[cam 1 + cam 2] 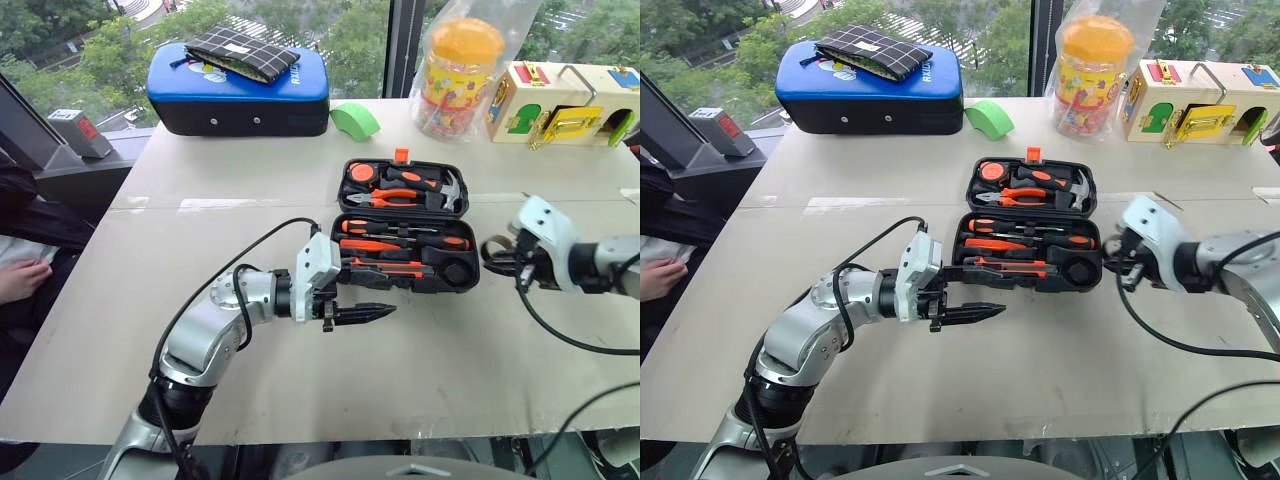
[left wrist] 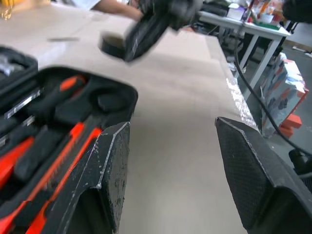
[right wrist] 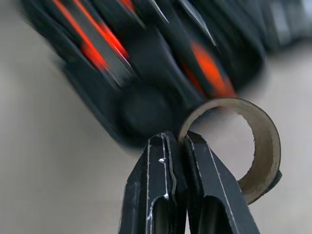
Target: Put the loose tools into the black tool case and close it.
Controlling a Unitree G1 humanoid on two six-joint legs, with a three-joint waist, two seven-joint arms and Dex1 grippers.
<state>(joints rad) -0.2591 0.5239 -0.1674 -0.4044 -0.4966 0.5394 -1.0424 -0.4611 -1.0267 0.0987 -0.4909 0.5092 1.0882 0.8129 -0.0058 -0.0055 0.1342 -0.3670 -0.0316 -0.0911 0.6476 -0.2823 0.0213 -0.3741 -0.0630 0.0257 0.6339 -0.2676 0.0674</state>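
Black tool case open, right end effector clenched on tape roll, left end effector released.

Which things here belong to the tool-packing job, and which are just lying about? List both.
Job: black tool case, open; screwdrivers in its recesses; tape roll, pinched in the right claw.

Lying about: blue padded case, green wedge, orange-lidded jar, latch-board box.

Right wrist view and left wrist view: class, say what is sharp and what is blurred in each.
Right wrist view: the right end effector and the tape roll it pinches are sharp; the tool case behind smears into streaks. Left wrist view: the left end effector, open, is crisp; the other end effector is a dark blur.
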